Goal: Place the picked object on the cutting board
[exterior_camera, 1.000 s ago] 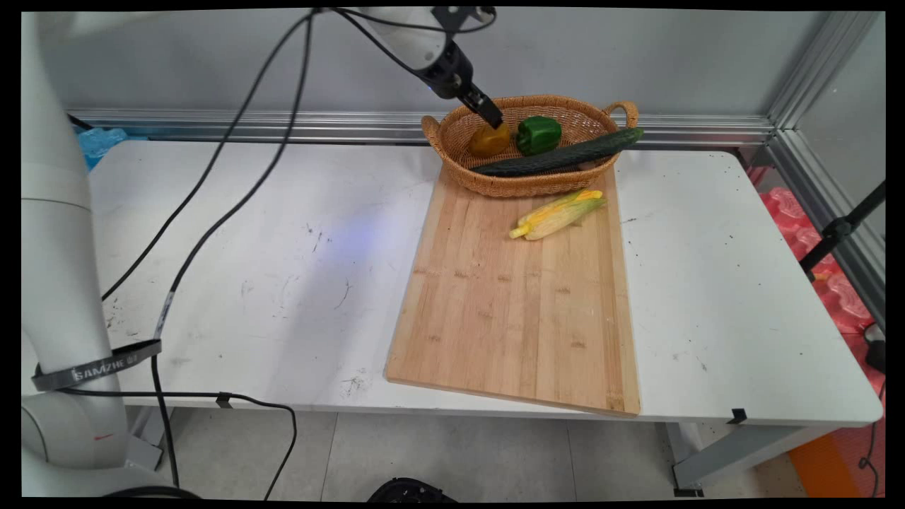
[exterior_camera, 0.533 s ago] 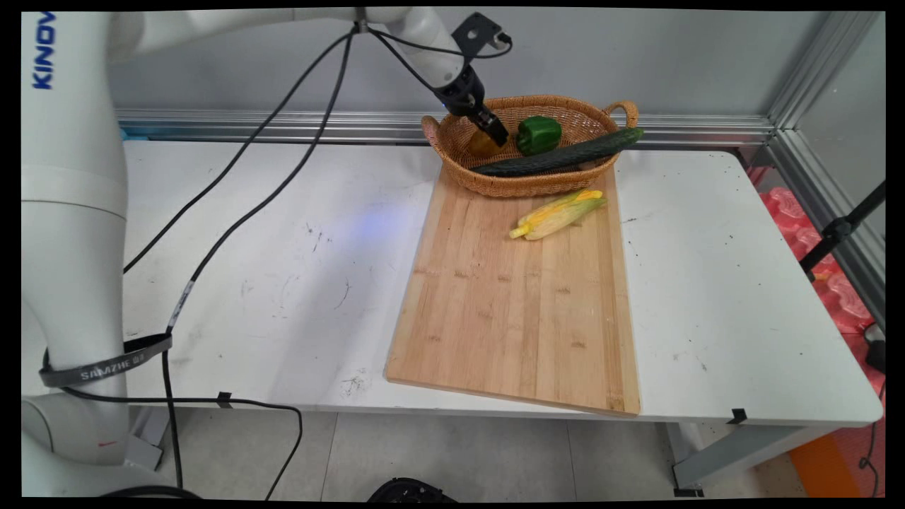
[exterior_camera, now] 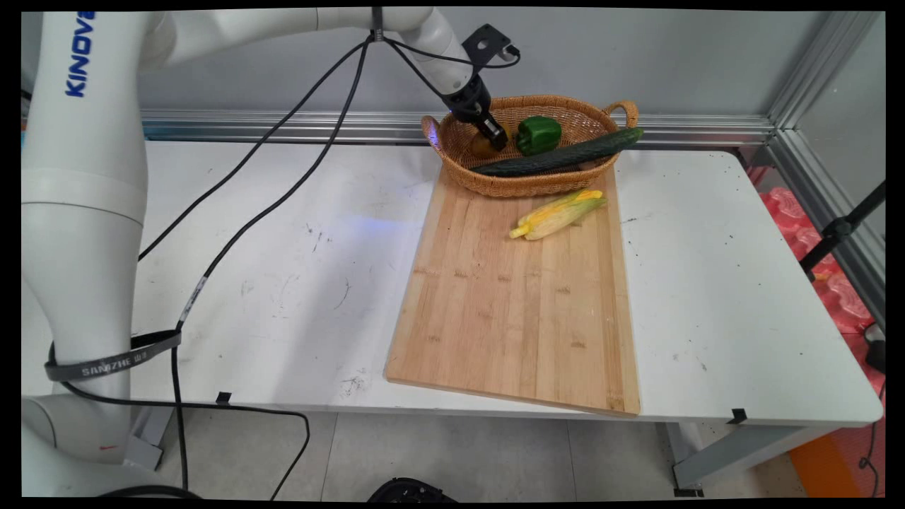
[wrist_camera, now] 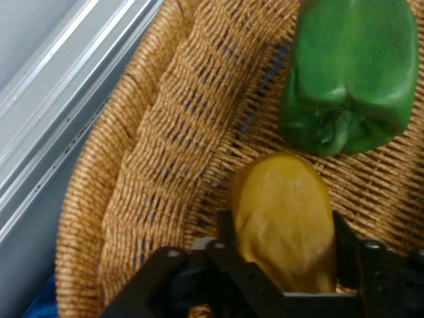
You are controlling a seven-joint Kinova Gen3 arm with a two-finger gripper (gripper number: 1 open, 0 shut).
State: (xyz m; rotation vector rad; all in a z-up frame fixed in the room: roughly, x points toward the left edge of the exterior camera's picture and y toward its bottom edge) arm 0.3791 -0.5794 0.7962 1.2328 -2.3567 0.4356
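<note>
Your gripper (exterior_camera: pixel 495 136) is down inside the wicker basket (exterior_camera: pixel 565 185) at the table's twelve o'clock edge, and its two fingers stand on either side of the yellow-brown vegetable (wrist_camera: pixel 285 218), apparently pressing on its flanks. From the hand view you can judge that the claw has closed onto it. The green pepper (wrist_camera: pixel 348 73) lies just beside it, at about one o'clock from the claw in the hand view, apart from the fingers. The long cucumber (exterior_camera: pixel 558 155) lies slantwise across the basket's near rim, one end jutting out toward three o'clock, because it is too long to sit inside. The basket's front stands on the far end of the wooden cutting board (exterior_camera: pixel 509 318). The ear of corn (exterior_camera: pixel 558 213) lies on the board at the basket's six o'clock, well apart from your gripper.
</note>
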